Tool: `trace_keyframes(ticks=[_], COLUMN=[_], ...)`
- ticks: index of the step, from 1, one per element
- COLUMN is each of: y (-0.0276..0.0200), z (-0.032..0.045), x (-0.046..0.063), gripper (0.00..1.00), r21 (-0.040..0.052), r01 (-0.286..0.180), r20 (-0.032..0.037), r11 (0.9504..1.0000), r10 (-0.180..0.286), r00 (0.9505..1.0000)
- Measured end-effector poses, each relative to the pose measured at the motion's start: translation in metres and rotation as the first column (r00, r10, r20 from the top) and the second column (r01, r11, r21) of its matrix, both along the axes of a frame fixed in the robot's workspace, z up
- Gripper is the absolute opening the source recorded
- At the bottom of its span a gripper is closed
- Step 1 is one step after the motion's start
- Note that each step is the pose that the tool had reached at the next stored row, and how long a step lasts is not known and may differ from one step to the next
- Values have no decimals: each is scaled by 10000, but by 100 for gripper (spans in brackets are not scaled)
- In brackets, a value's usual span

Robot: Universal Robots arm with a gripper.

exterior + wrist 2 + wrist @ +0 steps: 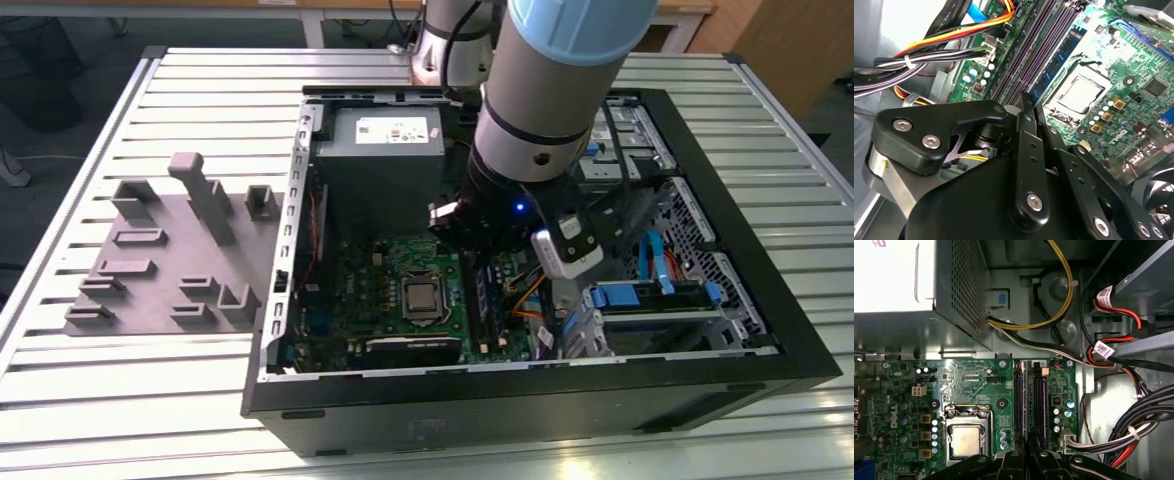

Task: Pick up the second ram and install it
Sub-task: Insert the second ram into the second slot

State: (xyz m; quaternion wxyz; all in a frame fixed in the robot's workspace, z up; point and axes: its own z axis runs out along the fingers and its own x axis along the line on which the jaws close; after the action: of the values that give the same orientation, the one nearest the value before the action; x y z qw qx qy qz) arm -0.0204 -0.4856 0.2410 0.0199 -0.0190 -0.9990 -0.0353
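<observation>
My gripper [478,262] is low inside the open computer case, over the long black memory slots [1038,395] of the green motherboard [971,377]. In the second wrist view the second ram [1061,55], a thin dark board with a bluish label, stands on edge in the slot nearest the processor [1081,92]. It runs away from my gripper [1033,102], whose fingers are shut on its near part. The gripper's black linkage hides the rest of the board. In the first wrist view the gripper [1028,450] sits right over the slots.
The grey power-supply box [380,140] fills the case's far left corner. Cable bundles [1134,425] run beside the slots, toward the drive cage with blue tabs [654,295]. A grey fixture plate [160,260] with holders lies on the slatted table at the exterior view's left.
</observation>
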Motion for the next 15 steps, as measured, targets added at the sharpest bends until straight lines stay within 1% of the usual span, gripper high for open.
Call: trace_keyframes(ticks=[8, 13, 15], y=[0, -9, -9], z=[-8, -37, -43], x=[0, 0, 1], gripper=[14, 14, 14], r21=[7, 17, -3], r01=[1, 25, 39], r20=[0, 0, 0], r11=[10000, 10000, 10000], r10=[-1, -25, -39], r00=[10000, 10000, 10000])
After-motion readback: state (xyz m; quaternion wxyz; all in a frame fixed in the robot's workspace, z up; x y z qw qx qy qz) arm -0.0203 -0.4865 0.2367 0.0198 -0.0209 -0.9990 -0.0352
